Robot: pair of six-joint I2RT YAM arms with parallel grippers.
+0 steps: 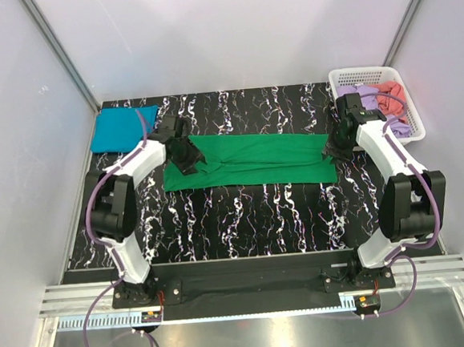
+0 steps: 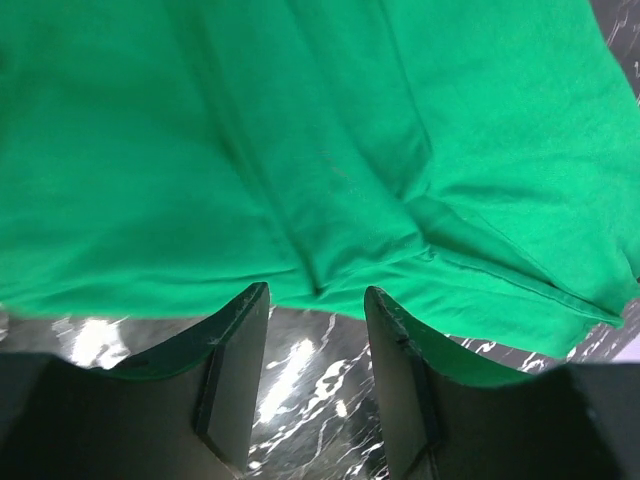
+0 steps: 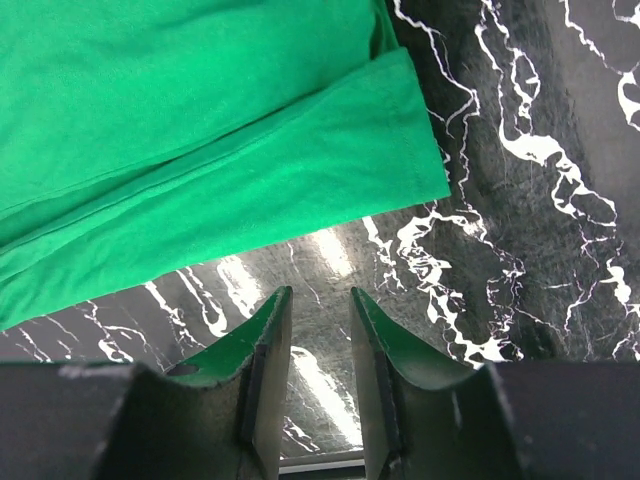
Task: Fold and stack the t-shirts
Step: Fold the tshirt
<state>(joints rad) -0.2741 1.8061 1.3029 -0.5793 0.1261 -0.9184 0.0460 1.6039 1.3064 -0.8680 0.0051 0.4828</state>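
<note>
Soft, light, limp green t-shirt (image 1: 255, 162) lies as long band on tabletop (image 1: 243, 213), just left of basket (image 1: 345, 74). Pinch hem corners. L end effector (image 2: 315, 292) & R end effector (image 3: 320, 292): fingers apart, empty.

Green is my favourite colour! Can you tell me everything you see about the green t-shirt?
The green t-shirt is plain, bright, soft-looking cloth, folded into a long creased strip. It lies flat across the black marbled table. A stitched hem shows at its right end. The left gripper is at one end and the right gripper at the other, both open, neither holding it.
</note>
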